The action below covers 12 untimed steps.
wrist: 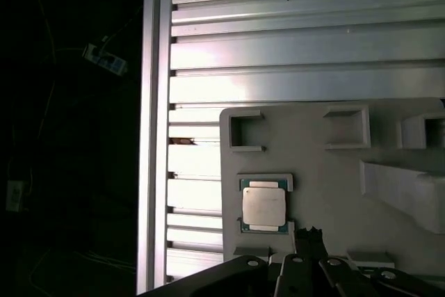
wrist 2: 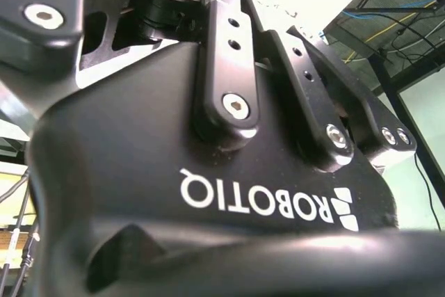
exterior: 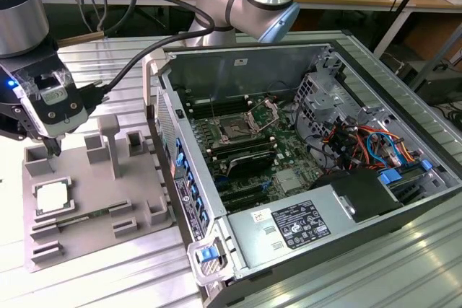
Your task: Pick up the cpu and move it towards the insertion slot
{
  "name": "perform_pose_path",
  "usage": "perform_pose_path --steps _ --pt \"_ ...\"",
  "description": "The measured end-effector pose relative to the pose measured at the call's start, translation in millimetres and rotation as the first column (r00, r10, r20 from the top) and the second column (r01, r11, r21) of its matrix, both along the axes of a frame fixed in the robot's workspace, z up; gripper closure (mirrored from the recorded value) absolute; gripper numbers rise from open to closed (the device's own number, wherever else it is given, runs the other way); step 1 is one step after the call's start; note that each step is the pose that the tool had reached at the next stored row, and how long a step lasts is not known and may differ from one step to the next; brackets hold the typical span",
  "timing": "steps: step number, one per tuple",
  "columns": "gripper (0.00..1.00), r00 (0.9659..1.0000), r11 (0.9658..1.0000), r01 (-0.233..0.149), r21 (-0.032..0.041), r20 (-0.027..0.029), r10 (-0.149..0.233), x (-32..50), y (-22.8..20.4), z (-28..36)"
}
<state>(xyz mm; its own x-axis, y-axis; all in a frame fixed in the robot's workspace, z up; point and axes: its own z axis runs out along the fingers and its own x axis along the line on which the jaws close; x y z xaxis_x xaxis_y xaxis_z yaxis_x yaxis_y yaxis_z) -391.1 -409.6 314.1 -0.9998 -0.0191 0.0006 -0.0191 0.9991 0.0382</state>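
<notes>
- Exterior view: the cpu [exterior: 53, 196] lies flat in a pocket of the grey tray [exterior: 94, 243]. Your gripper [exterior: 51, 151] hangs just above the tray. The insertion slot [exterior: 234, 131] is well apart from the tray.
- Second wrist view: you cannot tell whether the gripper is open or closed.
- First wrist view: the cpu [wrist: 263, 206] looks light, stiff and fragile, so take it by opposite edges.

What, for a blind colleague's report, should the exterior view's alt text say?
The gripper hangs over the grey tray at the exterior view's left, near the cpu lying there; the open computer case holding the insertion slot stands beside it.
</notes>
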Motion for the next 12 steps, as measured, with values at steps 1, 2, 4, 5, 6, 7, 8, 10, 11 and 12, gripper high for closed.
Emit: perform_pose_path --steps 1,2,4,5,6,7,8,10,11,12 --pt "0.89 1.0000 1.0000 0.000 0.0000 0.0000 0.000 0.0 0.0 -0.2" --pt "0.89 1.0000 1.0000 0.000 0.0000 0.0000 0.000 0.0 0.0 -0.4" --pt "0.89 1.0000 1.0000 0.000 0.0001 0.0000 0.000 0.0 0.0 -0.9" --pt "0.89 1.0000 1.0000 0.000 0.0000 0.0000 0.000 0.0 0.0 -1.0" --pt "0.89 1.0000 1.0000 0.000 0.0001 0.0000 0.000 0.0 0.0 -1.4" --pt "0.89 1.0000 1.0000 0.000 0.0000 0.0000 0.000 0.0 0.0 -1.7" --pt "0.89 1.0000 1.0000 0.000 0.0000 0.0000 0.000 0.0 0.0 -1.9" --pt "0.89 1.0000 1.0000 0.000 0.0000 0.0001 0.000 0.0 0.0 -2.5" --pt "0.89 1.0000 1.0000 0.000 0.0001 0.0001 0.000 0.0 0.0 -2.8" --pt "0.89 1.0000 1.0000 0.000 0.0001 0.0001 0.000 0.0 0.0 -3.2"
